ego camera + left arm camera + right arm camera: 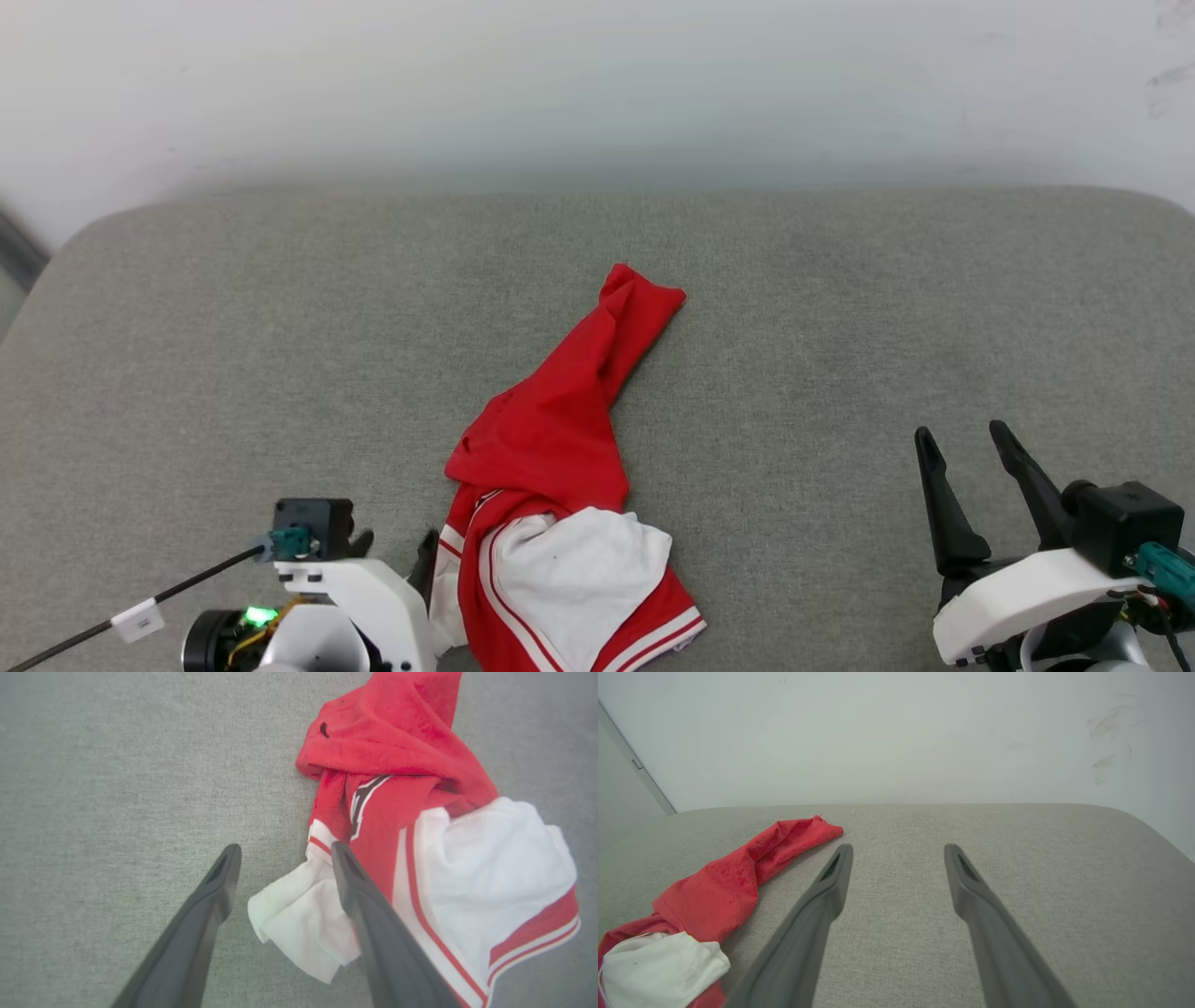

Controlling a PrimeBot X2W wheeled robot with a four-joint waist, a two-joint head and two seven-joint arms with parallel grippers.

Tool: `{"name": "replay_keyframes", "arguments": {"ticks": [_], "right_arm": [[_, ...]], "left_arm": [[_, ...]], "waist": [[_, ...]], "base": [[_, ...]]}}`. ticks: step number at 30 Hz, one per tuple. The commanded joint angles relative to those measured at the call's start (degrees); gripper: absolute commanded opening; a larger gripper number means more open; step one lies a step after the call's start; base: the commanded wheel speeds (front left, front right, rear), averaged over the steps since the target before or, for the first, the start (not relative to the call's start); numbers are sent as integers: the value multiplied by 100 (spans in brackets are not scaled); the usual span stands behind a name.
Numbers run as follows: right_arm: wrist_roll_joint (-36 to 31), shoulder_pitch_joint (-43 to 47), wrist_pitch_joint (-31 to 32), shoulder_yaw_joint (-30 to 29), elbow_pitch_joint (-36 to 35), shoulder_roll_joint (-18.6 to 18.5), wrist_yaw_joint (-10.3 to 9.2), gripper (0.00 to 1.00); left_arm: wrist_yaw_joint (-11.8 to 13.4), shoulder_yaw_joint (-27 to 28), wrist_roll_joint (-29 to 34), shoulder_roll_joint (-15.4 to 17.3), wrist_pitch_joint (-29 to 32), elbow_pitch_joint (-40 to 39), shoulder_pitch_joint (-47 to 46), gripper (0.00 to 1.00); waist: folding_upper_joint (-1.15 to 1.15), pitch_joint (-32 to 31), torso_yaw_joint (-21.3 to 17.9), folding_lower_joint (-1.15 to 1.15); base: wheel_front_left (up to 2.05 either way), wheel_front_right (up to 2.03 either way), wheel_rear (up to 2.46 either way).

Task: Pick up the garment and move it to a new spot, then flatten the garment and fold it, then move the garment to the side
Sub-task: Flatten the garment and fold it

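The garment [551, 439] lies crumpled on the grey fabric surface [233, 355], a red twist reaching toward the far side and a white sleeve [583, 560] with red-and-white stripe trim bunched near the front edge. My left gripper [394, 543] stands open just left of the garment's near end. In the left wrist view the left gripper [285, 851] straddles a loose white sleeve corner [299, 914], and one finger [373, 933] overlaps the garment [387, 742]. A bit of black-and-white lettering [362, 798] peeks out. My right gripper [962, 434] is open and well right of the garment, over bare fabric [899, 849].
A white wall [597, 84] rises behind the surface's rounded far edge. A black cable with a white tag [135, 616] trails from my left wrist at the lower left. The grey surface spreads wide on both sides of the garment [719, 882].
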Motion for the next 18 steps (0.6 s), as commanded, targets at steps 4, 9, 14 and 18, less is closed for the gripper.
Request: {"name": "replay_keyframes", "arguments": {"ticks": [4,9,14,18], "right_arm": [[91,139,180,-3,18,11,-4,100],[112,150,378,6,61,11,-4,100],[155,183,522,33,91,-7,-4,100],[363,119,913,216,210,-125,-4,100]], "left_arm": [[0,142,125,-140,-805,-161,-151,100],[-11,197,386,-182,-1624,-327,-230,100],[49,204,667,-232,-2441,-510,-206,100],[90,169,791,-251,-2721,-668,-150,100]], "waist": [[0,-179,31,0],[0,-245,34,0],[0,-279,67,0],[0,-238,141,0]], "base": [[0,0,0],[0,0,0],[0,0,0],[0,0,0]]}}
